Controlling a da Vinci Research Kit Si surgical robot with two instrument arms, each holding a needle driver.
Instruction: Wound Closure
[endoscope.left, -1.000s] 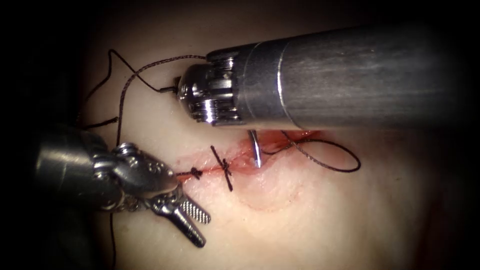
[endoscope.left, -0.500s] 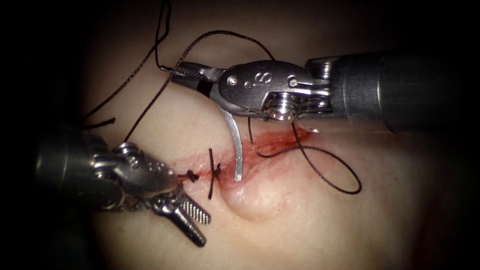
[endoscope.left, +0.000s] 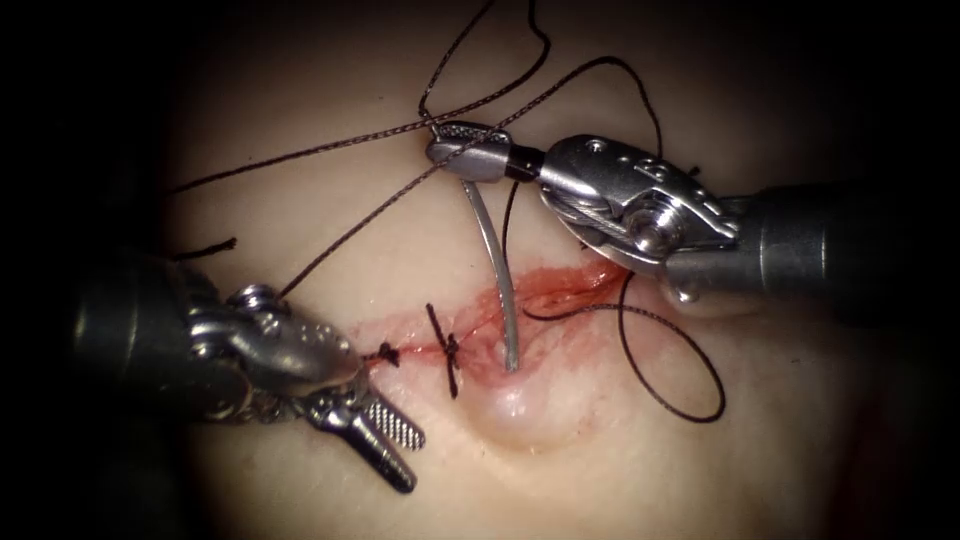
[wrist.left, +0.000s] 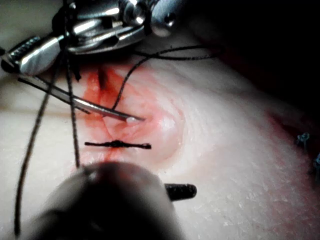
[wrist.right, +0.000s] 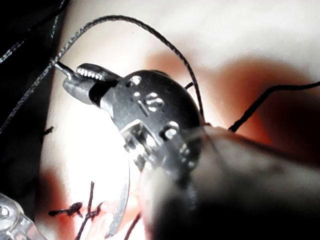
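My right tool (endoscope.left: 450, 146) is shut on the curved needle (endoscope.left: 495, 262) near its tail end, above the cut (endoscope.left: 565, 290) in the tissue (endoscope.left: 600, 460). The needle hangs down from the jaws and its tip (endoscope.left: 512, 366) touches the cut just right of the second stitch (endoscope.left: 450, 346). In the left wrist view the needle (wrist.left: 100, 107) ends in a bare, unburied tip. Thread (endoscope.left: 330, 150) runs from the needle's tail up and to the right. My left tool (endoscope.left: 385, 442) sits left of the cut, jaws open and holding nothing. The right wrist view shows the right tool (wrist.right: 82, 77) gripping the needle (wrist.right: 120, 210).
Two tied stitches (endoscope.left: 388, 352) cross the left part of the cut. A loose thread loop (endoscope.left: 690, 390) lies on the tissue right of the cut. Red fluid (endoscope.left: 590, 280) wets the wound edges. The tissue bulges just below the needle tip.
My right tool has drawn back to the right and turned, swinging the held needle more upright; its tip has shifted slightly right along the cut. The left tool has stayed still.
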